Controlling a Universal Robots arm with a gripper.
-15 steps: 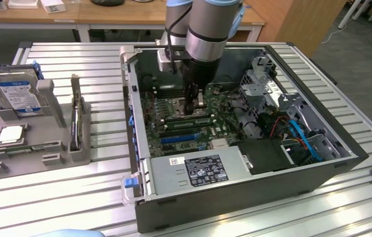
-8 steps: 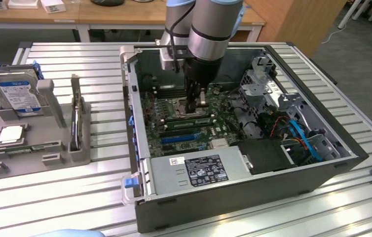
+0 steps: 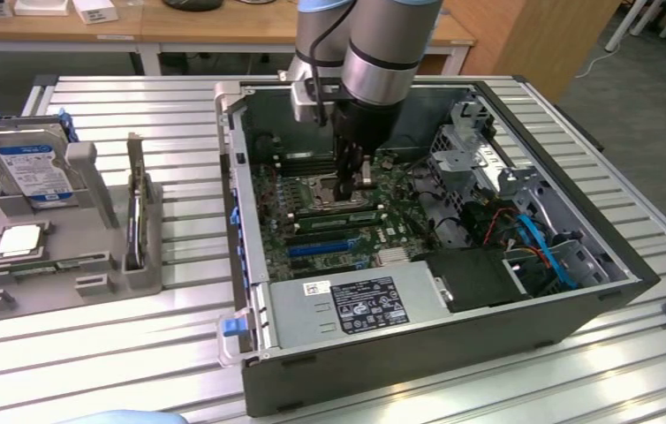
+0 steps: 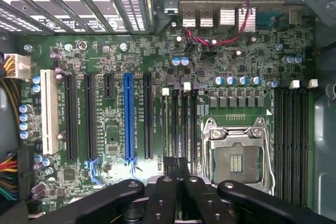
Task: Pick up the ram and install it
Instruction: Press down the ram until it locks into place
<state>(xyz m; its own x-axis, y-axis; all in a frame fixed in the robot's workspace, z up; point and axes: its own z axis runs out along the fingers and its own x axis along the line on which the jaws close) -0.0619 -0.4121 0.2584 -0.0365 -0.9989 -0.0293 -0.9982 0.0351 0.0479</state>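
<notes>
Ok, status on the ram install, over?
Gripper shut, low over the memory slots beside the CPU socket. Ram in the grip: cannot tell. Slots look unobstructed.

I see an open computer case (image 3: 569, 309) on the slatted worktop (image 3: 121, 362), beside a grey holder (image 3: 74, 265) carrying a hard drive (image 3: 29, 163) and a CPU chip (image 3: 21, 240).

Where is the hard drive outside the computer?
Find the open black computer case; on the exterior view's left of it sits a grey plastic parts holder. The silver hard drive stands upright at its far end, its blue-white label unlike the bare square silver chip nearby.
</notes>
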